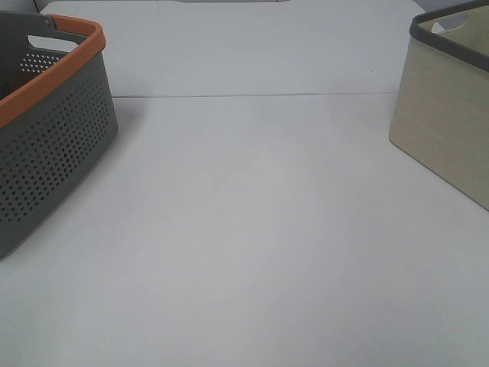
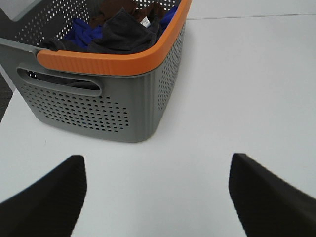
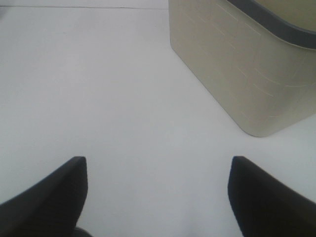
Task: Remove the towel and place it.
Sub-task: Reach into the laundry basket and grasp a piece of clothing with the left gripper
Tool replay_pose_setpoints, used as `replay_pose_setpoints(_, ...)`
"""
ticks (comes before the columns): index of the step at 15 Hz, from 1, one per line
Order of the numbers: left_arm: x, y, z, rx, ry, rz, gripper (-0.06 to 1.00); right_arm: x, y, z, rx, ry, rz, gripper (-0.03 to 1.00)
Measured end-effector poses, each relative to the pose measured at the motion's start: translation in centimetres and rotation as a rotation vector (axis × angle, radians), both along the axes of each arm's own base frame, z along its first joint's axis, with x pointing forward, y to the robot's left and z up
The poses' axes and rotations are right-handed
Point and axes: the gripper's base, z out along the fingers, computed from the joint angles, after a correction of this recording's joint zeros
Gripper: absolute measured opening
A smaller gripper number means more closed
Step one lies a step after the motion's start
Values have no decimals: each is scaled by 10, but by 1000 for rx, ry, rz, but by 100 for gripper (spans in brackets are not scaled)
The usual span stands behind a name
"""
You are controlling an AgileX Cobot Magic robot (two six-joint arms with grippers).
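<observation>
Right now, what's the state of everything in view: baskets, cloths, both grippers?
orange-rimmed grey basket: upright, holding crumpled cloths
towel: crumpled in that basket, on top, white tag showing
blue cloth: bunched beside the towel, same basket
beige basket: upright, contents hidden
left gripper: open, empty
right gripper: open, empty

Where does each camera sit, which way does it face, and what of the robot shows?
Exterior high: up high, looking down on the white table between grey basket and beige basket; no arm shows.
Left wrist: on left arm, facing the grey basket holding the towel; open left claw shows.
Right wrist: on right arm, facing the beige basket; open right claw shows.
Shared: each basket also appears in the high view.
</observation>
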Motion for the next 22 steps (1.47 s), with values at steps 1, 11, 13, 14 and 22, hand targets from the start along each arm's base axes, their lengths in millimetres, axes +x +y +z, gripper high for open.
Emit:
replay_pose_setpoints(1,0,0,0,0,0,0,75,0,0,0,0,0,0,70)
replay_pose_setpoints(11,0,0,0,0,0,0,75,0,0,0,0,0,0,70)
replay_pose_setpoints(13,0,0,0,0,0,0,75,0,0,0,0,0,0,70)
replay_pose_setpoints(14,0,0,0,0,0,0,75,0,0,0,0,0,0,70)
replay_pose_setpoints(22,10,0,39,39,74,-21,75,0,0,0,0,0,0,70)
